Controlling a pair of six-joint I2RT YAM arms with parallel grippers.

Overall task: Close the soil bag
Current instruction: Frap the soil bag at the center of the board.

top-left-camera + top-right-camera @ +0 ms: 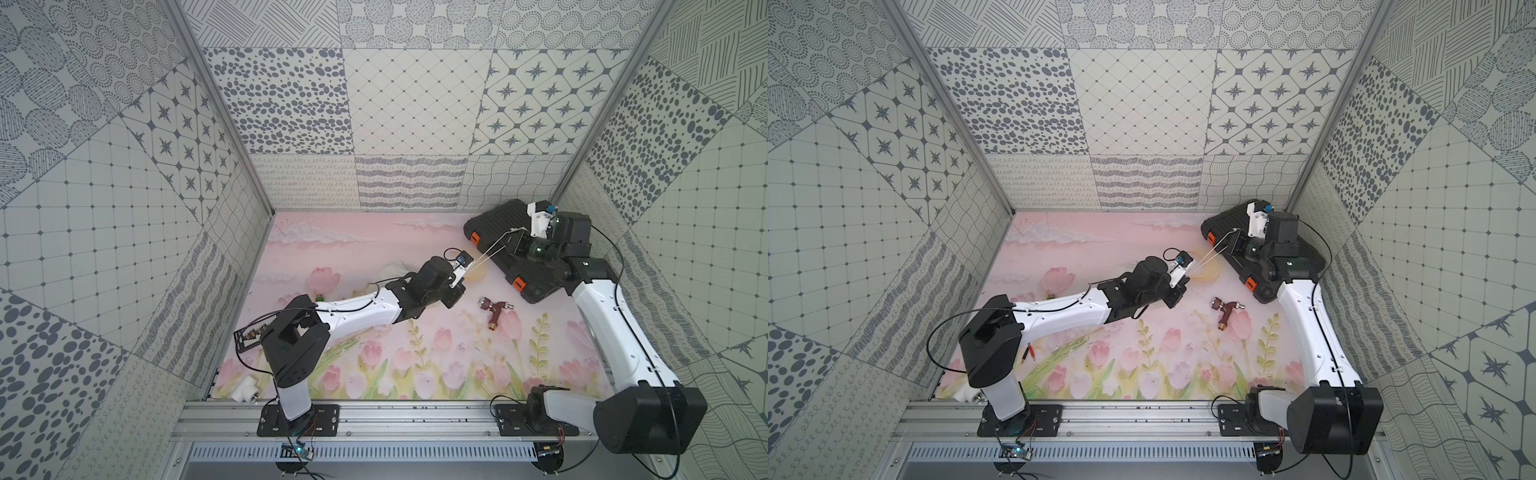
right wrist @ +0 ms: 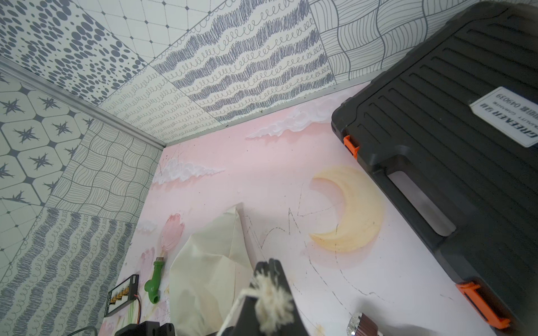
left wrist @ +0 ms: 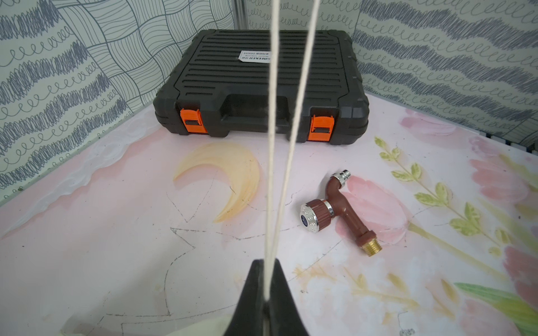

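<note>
Firstly, the soil bag (image 1: 394, 268): cream cloth, lying on the desk (image 1: 374, 245) near the centre of the frame in a top view. It is mostly hidden behind my left arm (image 1: 357, 311). The right wrist view shows its slumped, creased body (image 2: 209, 276).

Cords (image 1: 490, 255): two thin white lines, drawn straight. They run from the bag's end up and to the right across the frame to my right tool, clear of the desk.

Left tool (image 3: 265, 270): jaws pressed together, clamped on both cords, which leave between the tips. Cream cloth shows just beneath it.

Right tool (image 2: 269, 267): jaws together, clamped on the cords. A frayed tuft (image 2: 273, 305) sticks out at the grip. In both top views it hangs over the case.

Black ribbed case (image 1: 494, 226): lid down, orange latches (image 3: 193, 120), right of centre in the far corner.

Brown tap (image 1: 494, 313): lying flat, below the case in the frame, apart from it.

Green pipe elbow (image 2: 154, 282) and black connector board (image 2: 122, 293): near the bag. I cannot tell whether they touch it.

White fitting (image 1: 245, 388): lower left corner of the desk.
</note>
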